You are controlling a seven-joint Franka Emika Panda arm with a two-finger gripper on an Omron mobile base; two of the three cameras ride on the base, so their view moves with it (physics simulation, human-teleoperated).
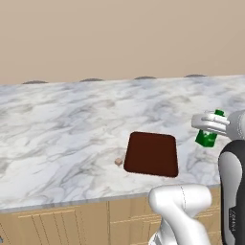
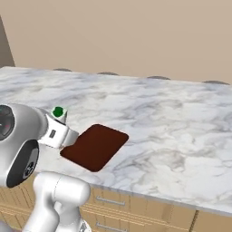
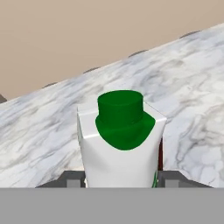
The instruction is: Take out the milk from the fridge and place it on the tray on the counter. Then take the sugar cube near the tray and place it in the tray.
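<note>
One milk carton [image 3: 120, 144] sits clamped between the jaws of the gripper [image 1: 209, 128], held above the counter [image 1: 72, 119] just right of the one tray [image 1: 151, 154] — one sugar cube [image 1: 118, 162] lies beside the tray's left edge.

Counter [image 1: 62, 110] is wide open marble w/ plenty of room to pass on all sides. Tray [image 1: 152, 154] sits near the front edge, top bare, so free from above. Sugar cube [image 1: 118, 161] lies just beside tray's left edge, apart from it; only small thing in the way on that side. Gripper [image 1: 209, 128] w/ milk [image 1: 208, 136] clamped between its fingers hangs off tray's right side, taking up that approach.
</note>
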